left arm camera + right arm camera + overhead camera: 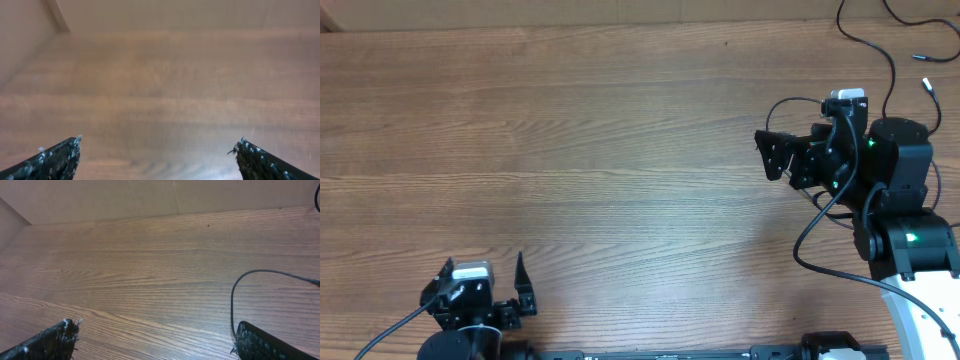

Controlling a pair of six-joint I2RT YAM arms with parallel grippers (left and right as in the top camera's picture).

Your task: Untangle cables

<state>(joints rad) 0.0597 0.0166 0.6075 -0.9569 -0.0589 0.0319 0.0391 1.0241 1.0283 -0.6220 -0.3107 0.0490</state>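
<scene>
The cables (891,70) are thin black cords at the table's far right corner, running off the top and right edges. Two silver-tipped plug ends (926,84) lie there. My right gripper (768,155) is open and empty, pointing left, to the left of and nearer than the cables. In the right wrist view its fingers (155,330) are wide apart over bare wood. A thin black cord (233,300) curves beside the right finger; I cannot tell whether it is a cable or the arm's own wire. My left gripper (483,268) is open and empty at the near left, far from the cables, and shows over bare wood (157,145).
The wooden table (600,150) spreads between the two arms. The right arm's base (910,245) and its thicker black wires stand at the near right. A wall edge shows beyond the table in the wrist views.
</scene>
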